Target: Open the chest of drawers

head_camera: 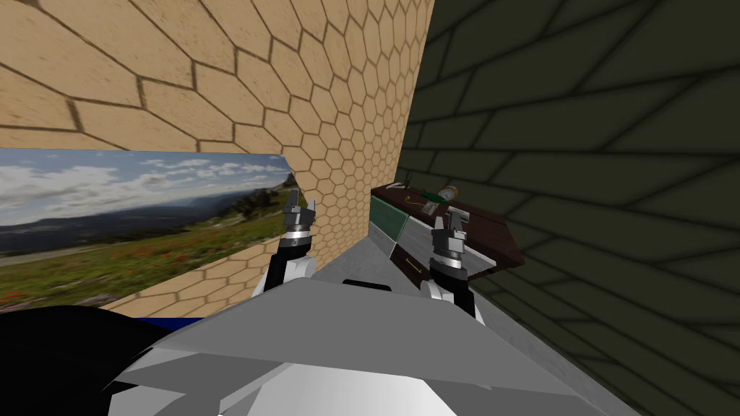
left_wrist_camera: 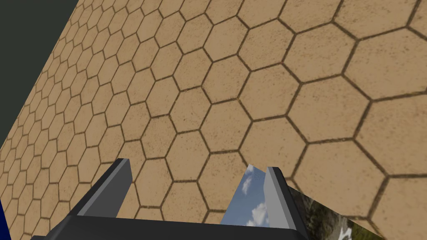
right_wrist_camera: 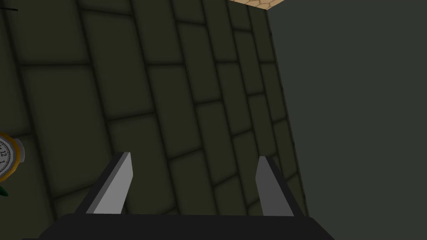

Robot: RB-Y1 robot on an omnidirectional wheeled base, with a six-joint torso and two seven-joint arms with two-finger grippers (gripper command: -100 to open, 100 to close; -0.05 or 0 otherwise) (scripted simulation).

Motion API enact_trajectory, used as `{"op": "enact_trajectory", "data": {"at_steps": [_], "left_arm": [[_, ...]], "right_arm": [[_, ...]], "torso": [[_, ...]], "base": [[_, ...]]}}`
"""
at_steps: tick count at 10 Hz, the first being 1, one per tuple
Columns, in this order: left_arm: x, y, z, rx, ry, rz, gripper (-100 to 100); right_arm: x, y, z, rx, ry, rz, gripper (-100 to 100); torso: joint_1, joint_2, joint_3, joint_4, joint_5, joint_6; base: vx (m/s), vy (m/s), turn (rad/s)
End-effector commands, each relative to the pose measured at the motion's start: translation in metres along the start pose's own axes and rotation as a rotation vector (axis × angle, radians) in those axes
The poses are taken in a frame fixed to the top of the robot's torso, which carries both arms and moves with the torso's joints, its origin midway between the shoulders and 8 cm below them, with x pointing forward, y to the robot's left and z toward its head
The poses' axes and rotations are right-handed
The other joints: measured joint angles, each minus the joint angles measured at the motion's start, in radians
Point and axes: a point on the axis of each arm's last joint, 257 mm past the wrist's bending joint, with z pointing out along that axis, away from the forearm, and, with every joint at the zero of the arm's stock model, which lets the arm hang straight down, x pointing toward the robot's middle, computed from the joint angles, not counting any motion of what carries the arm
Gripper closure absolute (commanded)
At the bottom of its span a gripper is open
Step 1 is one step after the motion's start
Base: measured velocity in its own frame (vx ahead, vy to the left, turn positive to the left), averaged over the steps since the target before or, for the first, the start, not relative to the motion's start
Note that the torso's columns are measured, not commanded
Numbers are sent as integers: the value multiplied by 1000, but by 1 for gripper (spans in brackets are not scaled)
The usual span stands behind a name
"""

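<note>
The hexagon wall (head_camera: 217,72) is tan with dark brown seams, and the block wall (head_camera: 592,144) runs dark olive in staggered courses. The chest of drawers (head_camera: 485,225) shows a deep brown top over pale grey and green fronts; the landscape picture (head_camera: 130,209) brings blue sky, white cloud, green meadow.

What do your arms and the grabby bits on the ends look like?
My left arm and right arm are white with dark joints, and each has a ribbed silvery ring at the wrist. The left end effector and right end effector match: two thin, light grey, blade-like fingers rising from a dark box.
</note>
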Motion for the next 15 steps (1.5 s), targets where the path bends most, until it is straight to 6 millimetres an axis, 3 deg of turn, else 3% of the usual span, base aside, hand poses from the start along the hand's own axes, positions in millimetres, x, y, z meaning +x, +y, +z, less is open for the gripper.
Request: {"op": "enact_trajectory", "data": {"at_steps": [1, 9, 10, 12, 15], "left_arm": [[0, 0, 0, 0, 0, 0, 0], [0, 0, 0, 0, 0, 0, 0], [0, 0, 0, 0, 0, 0, 0], [0, 0, 0, 0, 0, 0, 0], [0, 0, 0, 0, 0, 0, 0]], "right_arm": [[0, 0, 0, 0, 0, 0, 0], [0, 0, 0, 0, 0, 0, 0], [4, -3, -1, 3, 35, -30, -100], [12, -9, -4, 9, 96, -92, -100], [24, -23, -11, 19, 210, -232, -100]], "torso": [[0, 40, -82, 41, 0, 0], [0, 618, -1234, 617, 0, 0], [0, 691, -1382, 691, 0, 0], [0, 734, -1471, 734, 0, 0], [1, 737, -1476, 738, 0, 0]], "base": [[0, 0, 0], [0, 0, 0], [15, 6, 19], [23, 14, 25], [40, 28, 30]]}}
